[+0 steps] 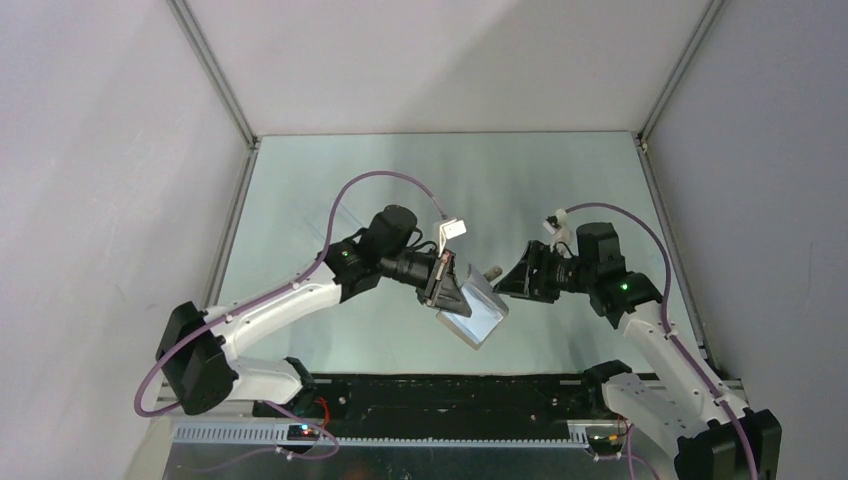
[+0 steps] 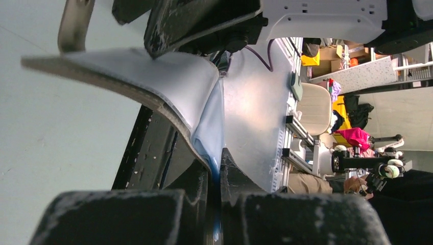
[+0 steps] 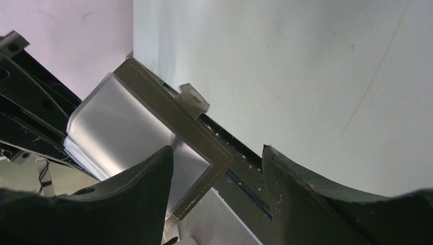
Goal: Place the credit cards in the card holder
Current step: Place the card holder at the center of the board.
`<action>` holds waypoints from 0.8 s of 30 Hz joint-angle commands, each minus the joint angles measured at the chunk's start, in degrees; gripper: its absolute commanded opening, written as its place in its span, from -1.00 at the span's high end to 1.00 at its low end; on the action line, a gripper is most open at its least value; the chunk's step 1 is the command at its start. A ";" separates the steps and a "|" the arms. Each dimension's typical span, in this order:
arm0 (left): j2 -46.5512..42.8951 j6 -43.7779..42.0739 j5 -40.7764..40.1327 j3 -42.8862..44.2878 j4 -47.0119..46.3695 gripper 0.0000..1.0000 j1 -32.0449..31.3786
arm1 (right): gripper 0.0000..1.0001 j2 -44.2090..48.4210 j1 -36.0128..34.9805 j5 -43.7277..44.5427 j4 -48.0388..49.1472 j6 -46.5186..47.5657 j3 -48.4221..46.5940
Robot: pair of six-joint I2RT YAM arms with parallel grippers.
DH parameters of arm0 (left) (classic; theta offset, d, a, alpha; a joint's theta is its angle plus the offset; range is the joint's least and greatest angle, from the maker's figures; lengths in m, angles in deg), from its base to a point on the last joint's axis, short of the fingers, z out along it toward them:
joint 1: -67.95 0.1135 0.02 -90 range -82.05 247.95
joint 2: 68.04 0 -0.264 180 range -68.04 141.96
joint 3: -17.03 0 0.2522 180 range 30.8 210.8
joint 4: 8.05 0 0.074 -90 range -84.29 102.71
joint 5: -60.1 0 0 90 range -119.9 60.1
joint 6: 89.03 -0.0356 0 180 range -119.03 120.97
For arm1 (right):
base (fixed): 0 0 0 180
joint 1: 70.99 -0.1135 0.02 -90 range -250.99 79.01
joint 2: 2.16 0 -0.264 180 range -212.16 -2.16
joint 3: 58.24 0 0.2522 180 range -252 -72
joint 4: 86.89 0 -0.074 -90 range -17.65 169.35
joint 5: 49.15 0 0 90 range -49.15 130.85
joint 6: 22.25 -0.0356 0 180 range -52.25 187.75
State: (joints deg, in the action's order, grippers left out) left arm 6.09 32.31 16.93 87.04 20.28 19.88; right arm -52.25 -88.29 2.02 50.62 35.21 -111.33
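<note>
In the top view's centre, the left tool (image 1: 441, 284) is clamped on the holder (image 1: 476, 314), presenting it open above the counter (image 1: 400, 180) so the right tool (image 1: 506, 281), spread wide and empty beside its corner, can reach inside; no cards show.

The white-and-black left arm (image 1: 270, 312) is extended forward and angled inward, and the black two-fingered left gripper (image 1: 447, 290) is clamped on a grey-brown fold-over card holder (image 1: 478, 318). The white-and-black right arm (image 1: 655, 335) is bent inward to face it, and the right gripper (image 1: 503, 281) is held with its jaws spread apart.
</note>
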 commanded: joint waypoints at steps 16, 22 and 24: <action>-1.24 -2.26 -0.54 4.81 -2.23 1.00 -0.82 | -0.49 4.09 -10.37 -13.17 9.62 -5.68 1.21; -1.16 -2.40 -0.18 3.98 -2.18 1.00 -0.81 | -0.53 5.67 -10.21 -17.00 16.76 -9.25 5.27; -1.36 -2.49 0.38 3.37 -2.18 1.00 -0.82 | -0.54 5.96 -8.17 -14.72 13.74 -7.25 5.02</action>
State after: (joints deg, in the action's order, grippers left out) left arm 5.87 31.83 19.40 89.60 20.19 18.83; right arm -47.77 -97.82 -9.02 62.16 28.22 -105.80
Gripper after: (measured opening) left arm 0.067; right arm 0.764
